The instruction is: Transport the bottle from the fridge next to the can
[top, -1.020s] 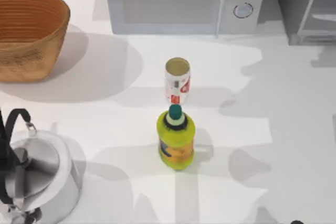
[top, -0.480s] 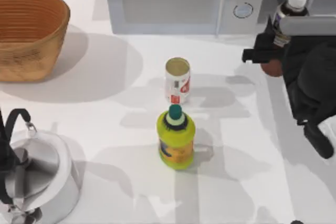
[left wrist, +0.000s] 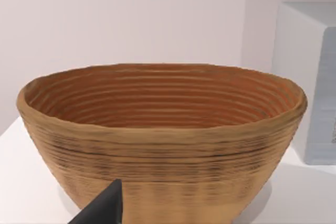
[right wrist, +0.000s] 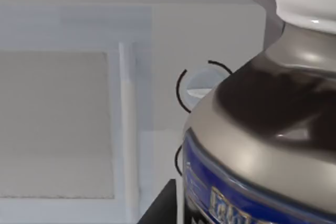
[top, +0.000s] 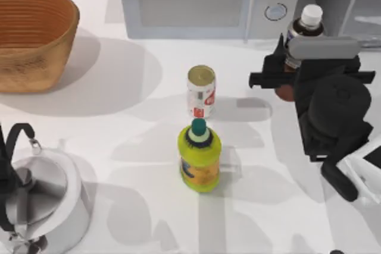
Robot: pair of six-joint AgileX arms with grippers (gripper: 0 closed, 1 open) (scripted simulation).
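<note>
Two arms share this white table (top: 89, 141), though one alone does the work. Nearest on the left sits a polished steel kettle with a black handle (top: 41, 197), beside which the left arm idles, its fingers' state impossible to tell. At the table's middle stands a stout yellow-green bottle with a teal cap (top: 199, 157), and just beyond it the small white can with red markings and a pale gold top (top: 201, 90). To the right of the can, well apart from it, the right gripper (top: 284, 81) is clamped on the slim dark reddish-brown bottle with a white cap (top: 300, 31), holding it upright, seemingly so that it can be set down standing. The bottle is clear of the large grey fridge with a pale door panel (top: 348, 4) at the far right. Farther back stand a white microwave with two round dials (top: 208, 1) and, far left, a woven brown basket (top: 33, 37). The carry looks about halfway done.
</note>
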